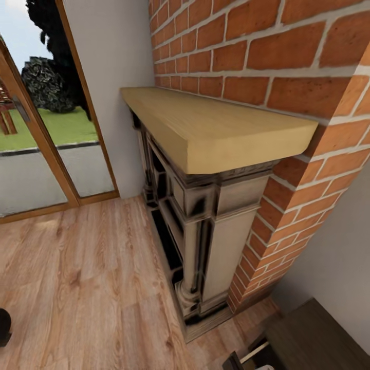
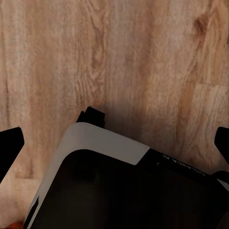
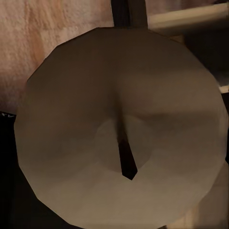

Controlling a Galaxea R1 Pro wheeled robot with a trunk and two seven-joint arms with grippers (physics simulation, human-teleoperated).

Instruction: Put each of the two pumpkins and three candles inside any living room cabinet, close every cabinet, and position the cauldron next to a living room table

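A pale round candle [image 3: 143, 86] with a dark wick sits very close in the right wrist view, seen from above. My right gripper [image 1: 235, 361] shows as a dark tip at the bottom edge of the head view and looks shut on the candle. Just right of it lies the dark-brown cabinet [image 1: 313, 334], and pale drawer edges [image 3: 191, 19] show behind the candle. My left gripper [image 2: 114, 143] is open above the wooden floor, its black fingertips [image 2: 9, 143] far apart with nothing between them. The cauldron is partly in view at the left edge of the head view, and a bit of orange, perhaps a pumpkin, shows at the bottom left corner of the left wrist view.
A brick fireplace [image 1: 267, 61] with a light wooden mantel [image 1: 205, 123] and dark carved surround [image 1: 205, 231] stands straight ahead. A glass door with a wooden frame [image 1: 46, 144] is at the left. Plank floor [image 1: 77, 288] stretches between them. The robot's own base [image 2: 119, 191] lies under the left gripper.
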